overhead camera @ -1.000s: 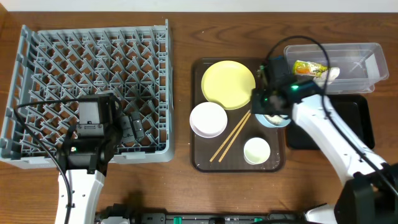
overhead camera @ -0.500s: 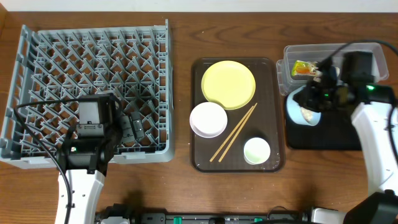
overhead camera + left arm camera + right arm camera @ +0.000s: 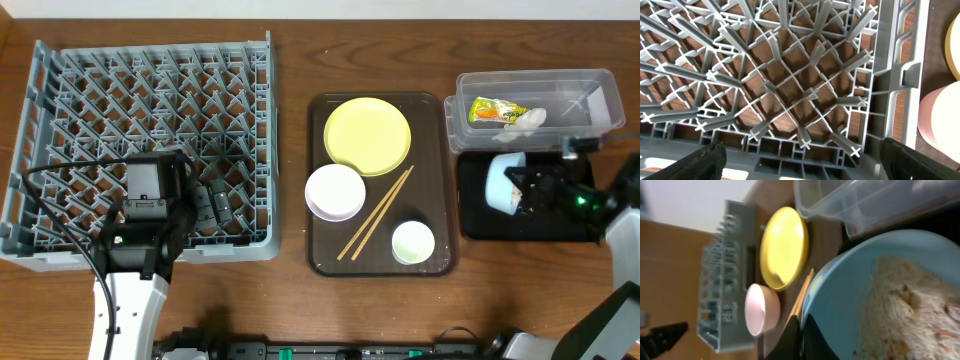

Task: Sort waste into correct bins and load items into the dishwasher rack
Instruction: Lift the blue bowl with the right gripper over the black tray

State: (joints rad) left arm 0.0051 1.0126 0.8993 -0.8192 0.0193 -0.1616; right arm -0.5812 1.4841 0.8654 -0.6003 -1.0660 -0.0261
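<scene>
Right pincer (image 3: 522,188) clamps one light blue bowl (image 3: 500,180), tipped, rice scraps (image 3: 910,310) inside, over black tray (image 3: 480,225) at table (image 3: 290,60) right edge. Left pincer (image 3: 802,160) wide above rack (image 3: 150,100), left edge. Brown tray (image 3: 325,255): one yellow plate (image 3: 367,135), one white bowl (image 3: 335,192), one cup (image 3: 413,241), two chopsticks (image 3: 375,213). Clear tub (image 3: 530,78): one wrapper (image 3: 490,110), one tissue (image 3: 527,118).

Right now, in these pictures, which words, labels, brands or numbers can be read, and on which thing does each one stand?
None can be read.
The green-and-orange snack wrapper in the clear tub may carry print, but it is too small and blurred to read.
The light blue bowl, the grey rack and the black tray show no lettering.
</scene>
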